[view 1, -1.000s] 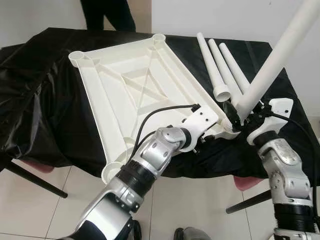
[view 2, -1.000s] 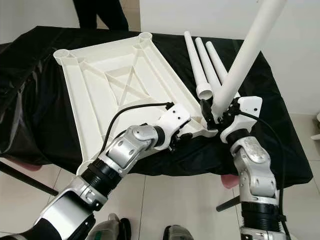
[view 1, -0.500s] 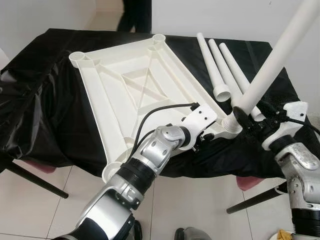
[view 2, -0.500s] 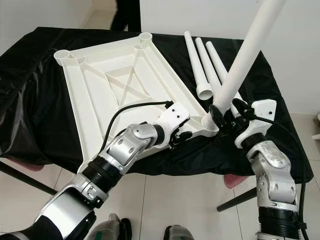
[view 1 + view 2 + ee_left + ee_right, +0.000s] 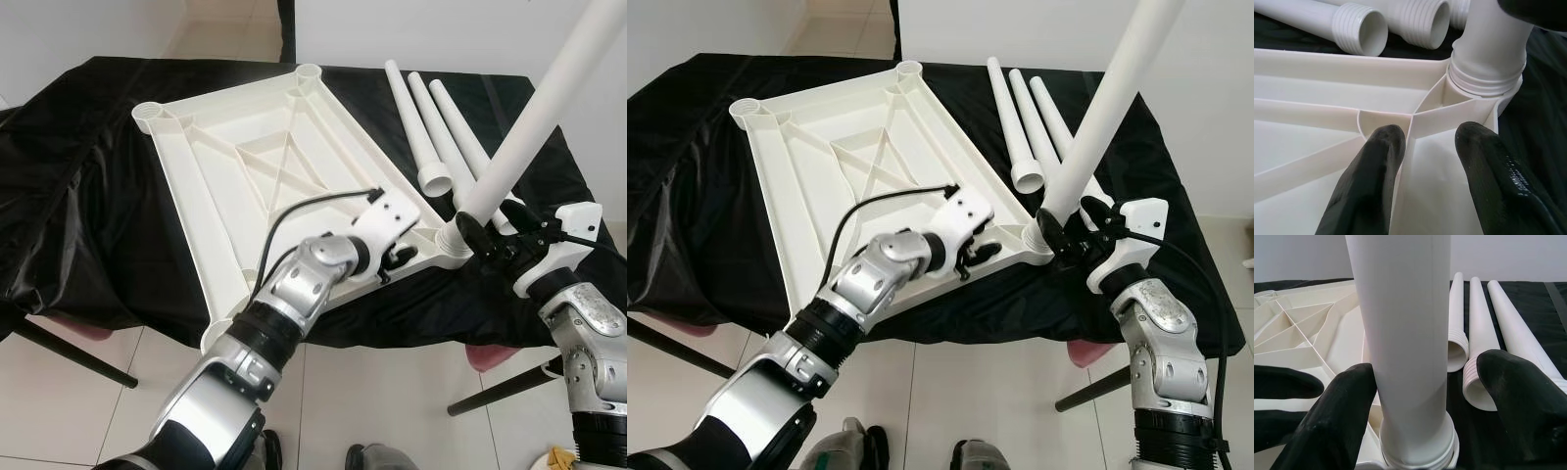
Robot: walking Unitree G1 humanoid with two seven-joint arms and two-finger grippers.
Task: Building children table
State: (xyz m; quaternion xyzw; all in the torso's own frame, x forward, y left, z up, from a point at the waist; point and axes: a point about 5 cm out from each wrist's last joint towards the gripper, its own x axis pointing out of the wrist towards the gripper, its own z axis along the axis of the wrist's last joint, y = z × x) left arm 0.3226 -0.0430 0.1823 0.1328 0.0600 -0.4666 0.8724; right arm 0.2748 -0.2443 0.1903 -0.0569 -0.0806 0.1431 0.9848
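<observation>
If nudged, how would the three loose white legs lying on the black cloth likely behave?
The loose legs are round and tapered, so they would probably roll, curving rather than going straight. They look like hollow rigid plastic, open at the threaded ends, so likely light and stiff. The black cloth may damp rolling somewhat.

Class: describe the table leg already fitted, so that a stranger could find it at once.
On the black-covered table lies an upturned white tabletop. At its near right corner a white leg stands in the socket, between the right gripper jaws. Unlike the three legs lying loose beside it, it rises steeply.
</observation>
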